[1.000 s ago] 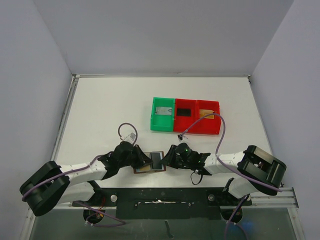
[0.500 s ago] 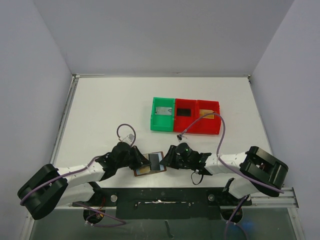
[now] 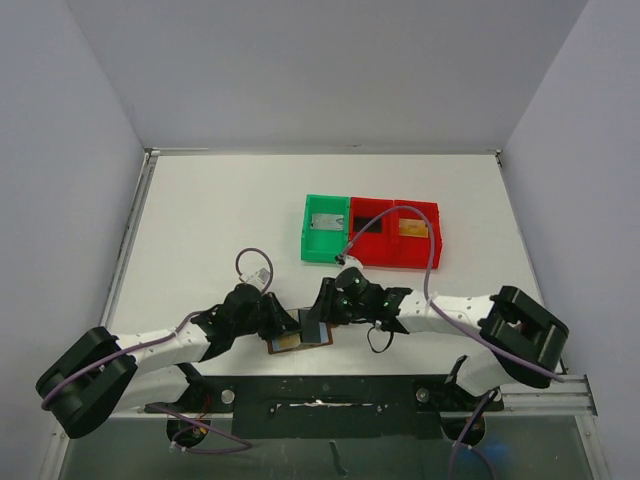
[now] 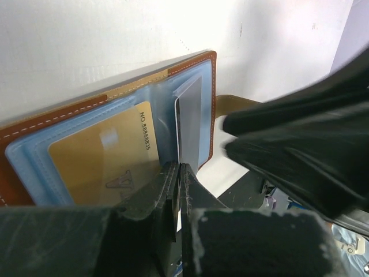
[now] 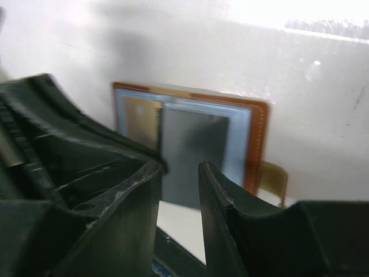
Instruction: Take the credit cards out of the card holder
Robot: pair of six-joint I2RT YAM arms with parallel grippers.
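Moved in from the right with the right fingers, and widened them on the way. Now partly spread, astride the dark grey card in the right half of the card holder, gripping nothing yet. On the other side, clamped shut with the left fingers at the holder's near edge by the fold, seemingly nipping the grey card's raised inner edge. Lying open on the counter, close to the near edge between both arms. Still carrying a gold card in the left pocket. Looks like lining up to pinch the grey card and draw it out. No extraction yet.
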